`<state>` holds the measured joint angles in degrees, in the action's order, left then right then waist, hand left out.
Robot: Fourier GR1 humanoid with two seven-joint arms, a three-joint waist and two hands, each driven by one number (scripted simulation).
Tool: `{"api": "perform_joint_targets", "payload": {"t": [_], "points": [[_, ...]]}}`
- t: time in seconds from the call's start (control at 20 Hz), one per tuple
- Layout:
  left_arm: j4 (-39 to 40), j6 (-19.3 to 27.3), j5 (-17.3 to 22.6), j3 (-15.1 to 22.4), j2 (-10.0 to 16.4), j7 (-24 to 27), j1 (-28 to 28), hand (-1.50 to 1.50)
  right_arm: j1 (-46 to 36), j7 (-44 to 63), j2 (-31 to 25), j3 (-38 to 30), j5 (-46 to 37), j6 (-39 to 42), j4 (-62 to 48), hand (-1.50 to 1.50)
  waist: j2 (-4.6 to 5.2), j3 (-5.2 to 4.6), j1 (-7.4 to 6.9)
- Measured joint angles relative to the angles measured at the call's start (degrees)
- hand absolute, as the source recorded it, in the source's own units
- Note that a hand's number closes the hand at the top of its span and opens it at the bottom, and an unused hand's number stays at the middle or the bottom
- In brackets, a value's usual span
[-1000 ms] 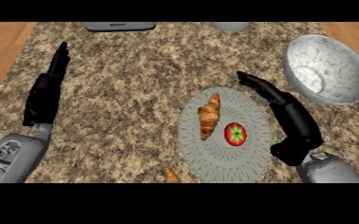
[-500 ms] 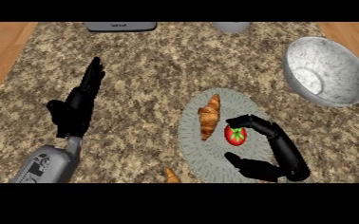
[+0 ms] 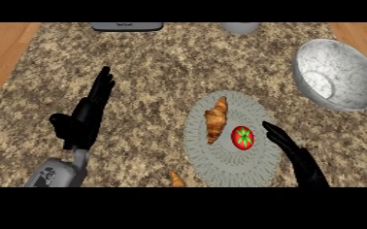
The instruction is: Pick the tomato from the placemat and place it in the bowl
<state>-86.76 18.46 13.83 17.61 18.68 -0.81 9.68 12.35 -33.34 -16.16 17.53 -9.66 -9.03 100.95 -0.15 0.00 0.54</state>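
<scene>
A red tomato (image 3: 242, 138) with a green stem lies on the round grey placemat (image 3: 231, 162), right of a croissant (image 3: 216, 119). My right hand (image 3: 294, 154) comes up from the lower right edge, fingers straight, its tips just right of the tomato and apart from it. The speckled grey bowl (image 3: 333, 75) sits at the right edge, further back. My left hand (image 3: 87, 115) is raised at the left with straight fingers, holding nothing.
A second small croissant (image 3: 175, 178) pokes in at the lower edge, left of the placemat. A grey appliance (image 3: 127, 26) and a grey cup (image 3: 240, 27) stand at the counter's back edge. Wooden floor shows beyond both side edges.
My right hand, curled beside the tomato half a second ago, has straightened and drawn back to the lower right. The left hand has shifted inward and lower. The tomato has stayed put.
</scene>
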Motion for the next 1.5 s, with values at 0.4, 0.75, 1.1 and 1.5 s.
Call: {"api": "perform_joint_targets", "payload": {"t": [0.4,0.75,1.1,1.5], "points": [[-0.62,-0.71,-1.29,-1.37,-0.78,-1.71,0.83,0.0,-1.24,22.96,-4.19,-0.74,-6.4,1.85,12.9,-1.5,0.08,-0.07,-0.33],[-0.63,-1.65,-2.11,-1.84,-1.73,-2.08,0.99,0.0,-6.83,42.18,-6.57,0.18,-8.73,9.24,14.82,-1.5,0.15,-0.07,-0.7],[1.09,-2.98,-3.62,-3.26,-3.81,-1.12,1.02,0.0,-9.47,45.99,-5.65,1.06,-11.21,14.03,8.03,-1.5,0.18,-0.02,-0.59],[-2.1,-5.33,-6.41,-5.53,-5.22,-3.27,-1.36,0.0,-7.62,39.22,-3.51,-2.05,-10.88,17.51,3.76,-1.5,0.13,0.0,-0.51]]}}
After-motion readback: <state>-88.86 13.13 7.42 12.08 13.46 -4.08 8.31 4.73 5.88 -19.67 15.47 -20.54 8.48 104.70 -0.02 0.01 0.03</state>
